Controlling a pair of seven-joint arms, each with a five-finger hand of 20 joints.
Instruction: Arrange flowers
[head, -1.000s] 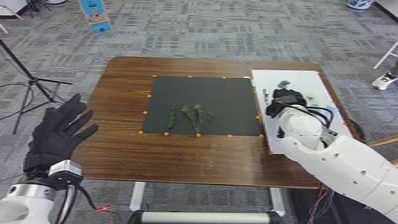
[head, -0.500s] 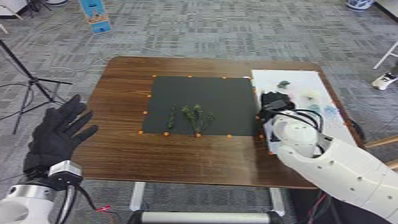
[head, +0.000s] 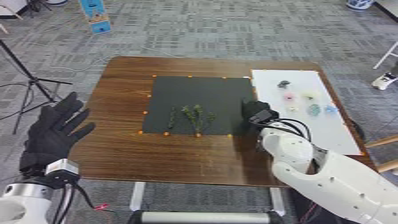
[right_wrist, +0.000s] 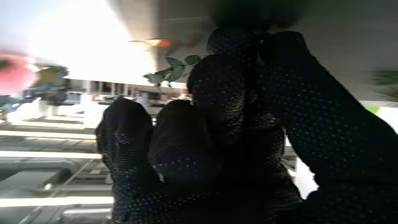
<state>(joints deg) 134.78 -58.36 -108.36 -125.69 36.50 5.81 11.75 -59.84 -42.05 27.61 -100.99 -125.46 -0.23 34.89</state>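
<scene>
My right hand (head: 258, 113) is over the right edge of the black mat (head: 226, 92). In the right wrist view, the thumb and a finger of my right hand (right_wrist: 226, 105) meet at their tips, with a leafy green sprig (right_wrist: 176, 70) sticking out beside them. Green stems (head: 192, 116) lie on the mat's lower middle. Small flower heads rest on the white board (head: 271, 77): a dark green one (head: 283, 84), a pink one (head: 289, 96), a pale yellow one (head: 310, 94), a teal one (head: 314, 108) and a blue one (head: 330, 109). My left hand (head: 55, 131) stays left of the table, fingers spread.
Orange markers line the mat and the board on the brown wooden table (head: 178, 160). A black tripod (head: 34, 80) stands on the floor at the left, and a wooden chair part (head: 384, 141) is near the table's right side.
My right hand has moved left and nearer the robot, off the white board to the mat's right edge, uncovering the flower heads. The left hand has barely shifted.
</scene>
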